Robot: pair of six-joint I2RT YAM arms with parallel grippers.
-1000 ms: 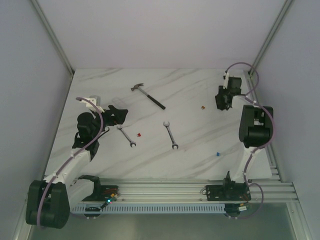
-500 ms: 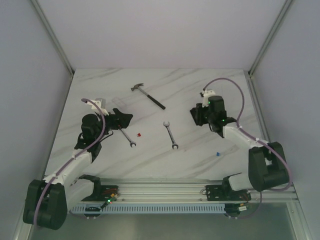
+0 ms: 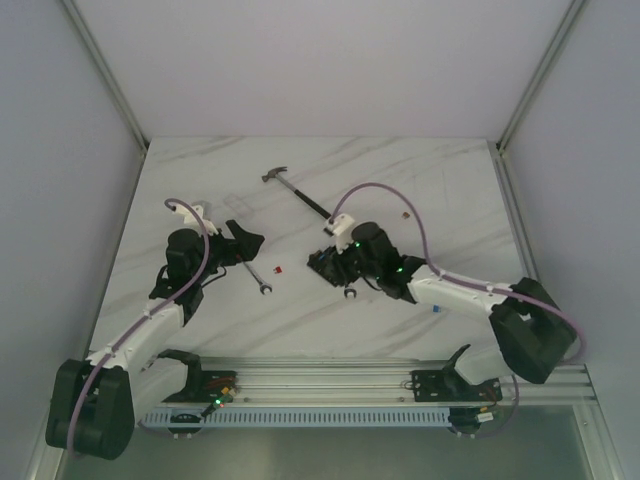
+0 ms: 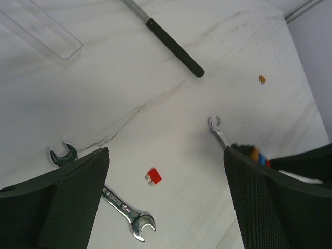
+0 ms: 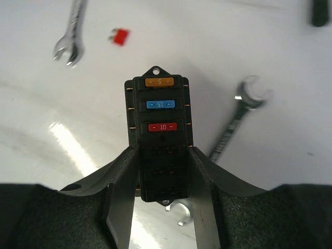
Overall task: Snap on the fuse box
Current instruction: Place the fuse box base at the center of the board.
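Hanging over the middle of the table, the fuse box is clenched in the right gripper, which has swung in from the far right corner. It is best kept level, I'd say, while the left gripper, jaws spread wide and empty, goes for the clear lid.

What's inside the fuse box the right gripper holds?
The fuse box carries an orange fuse, a blue fuse and a red fuse. Its slots nearer the right gripper look dark; the fingers hide its sides there.
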